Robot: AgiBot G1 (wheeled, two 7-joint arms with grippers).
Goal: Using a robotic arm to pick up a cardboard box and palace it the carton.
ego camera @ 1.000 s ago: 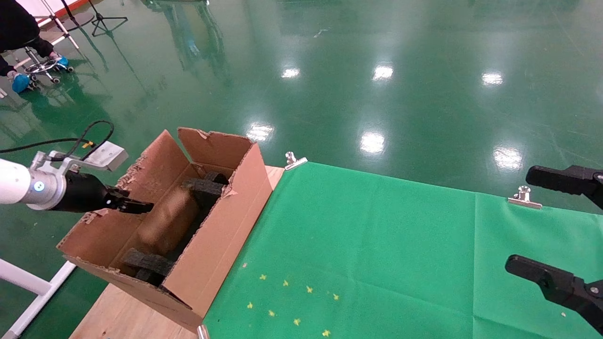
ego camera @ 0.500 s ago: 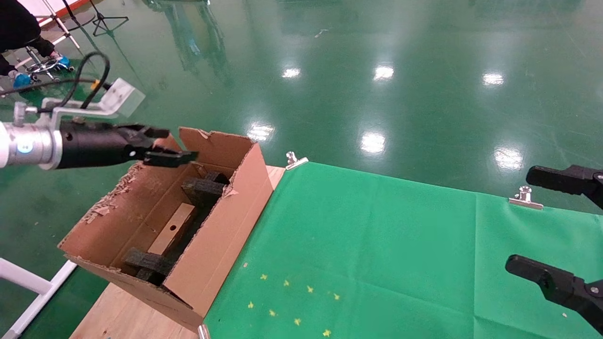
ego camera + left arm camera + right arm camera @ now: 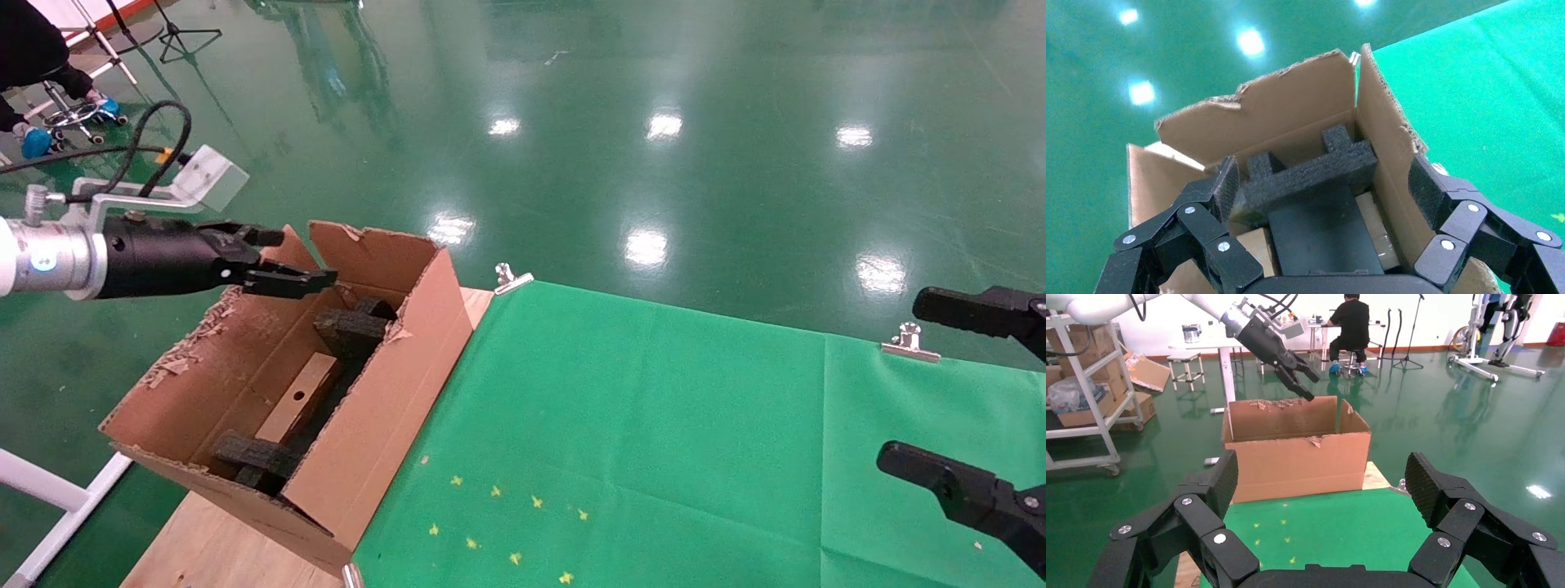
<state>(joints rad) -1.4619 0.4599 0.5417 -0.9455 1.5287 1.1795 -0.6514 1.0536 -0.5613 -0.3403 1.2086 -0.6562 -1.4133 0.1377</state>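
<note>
Jaws: on my left gripper (image 3: pixel 298 261) they stand apart and hold nothing; on my right gripper (image 3: pixel 940 384) they also stand wide apart, empty.

Head view, left arm: my robotic arm (image 3: pixel 49 257) reaches in from nine o'clock, its gripper hovering over the carton's (image 3: pixel 384 408) far left flap.

Head view, box: the cardboard box (image 3: pixel 299 398) lies flat inside the carton, hole side up, between dark foam blocks (image 3: pixel 353 327) at its twelve o'clock and six o'clock ends.

Head view, carton: it sits at the eight o'clock side of the green cloth (image 3: pixel 654 441), on a wooden tabletop (image 3: pixel 204 547).

Head view, right arm: parked at three o'clock over the cloth's edge.

Left wrist view: my fingers (image 3: pixel 1229 184) frame the carton (image 3: pixel 1291 122) from above; a foam block (image 3: pixel 1309 174) shows inside, the cardboard box (image 3: pixel 1370 214) only partly visible.

Right wrist view: my right fingers (image 3: pixel 1223 478) spread open in the foreground; beyond them the carton (image 3: pixel 1297 459) stands on the wooden tabletop, with the left gripper (image 3: pixel 1306 383) above its rim.
</note>
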